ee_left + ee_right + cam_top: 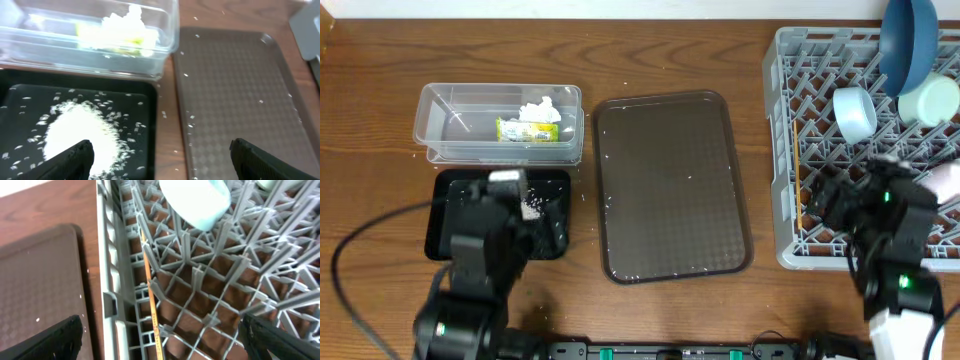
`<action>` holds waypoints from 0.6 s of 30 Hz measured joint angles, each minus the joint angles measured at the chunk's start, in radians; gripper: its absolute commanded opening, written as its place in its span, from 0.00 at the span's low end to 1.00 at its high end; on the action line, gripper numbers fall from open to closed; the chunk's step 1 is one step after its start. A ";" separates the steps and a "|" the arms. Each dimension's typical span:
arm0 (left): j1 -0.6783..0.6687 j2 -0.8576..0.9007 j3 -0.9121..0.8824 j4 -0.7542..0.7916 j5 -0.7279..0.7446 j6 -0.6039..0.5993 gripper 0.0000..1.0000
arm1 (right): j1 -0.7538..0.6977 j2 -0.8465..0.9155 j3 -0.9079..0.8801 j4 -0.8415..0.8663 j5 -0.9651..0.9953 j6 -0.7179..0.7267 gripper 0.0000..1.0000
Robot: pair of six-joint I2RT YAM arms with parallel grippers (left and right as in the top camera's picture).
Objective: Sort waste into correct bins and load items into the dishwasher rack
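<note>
Rice (80, 132) heaped in black tray (147, 115), under left tool (161, 145), which we see spread wide, empty. Ahead of it, clear tub (100, 55) holds one wrapper (527, 130), one tissue (542, 106); wrapper print too small for us to read. Right tool (160, 322) also wide, empty, over rack (105, 240); one chopstick (150, 295) below to its left, one mint bowl (195, 200) ahead.

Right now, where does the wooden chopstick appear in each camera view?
Overhead: the chopstick lies lengthwise inside the grey rack, along its left edge, at the picture's right.
Left wrist: not in it.
Right wrist: the chopstick is left of centre, running top to bottom just inside the rack's left wall.
Shared landmark: the brown tray, left of the rack.
</note>
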 measured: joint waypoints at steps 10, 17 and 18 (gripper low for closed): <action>0.000 -0.070 -0.047 -0.002 -0.069 0.000 0.90 | 0.000 -0.075 -0.068 -0.026 0.013 0.019 0.99; 0.000 -0.069 -0.047 -0.002 -0.079 0.000 0.90 | 0.000 -0.075 -0.069 -0.102 0.013 0.026 0.99; 0.000 -0.069 -0.047 -0.002 -0.080 0.000 0.90 | 0.000 -0.075 -0.069 -0.112 0.013 0.026 0.99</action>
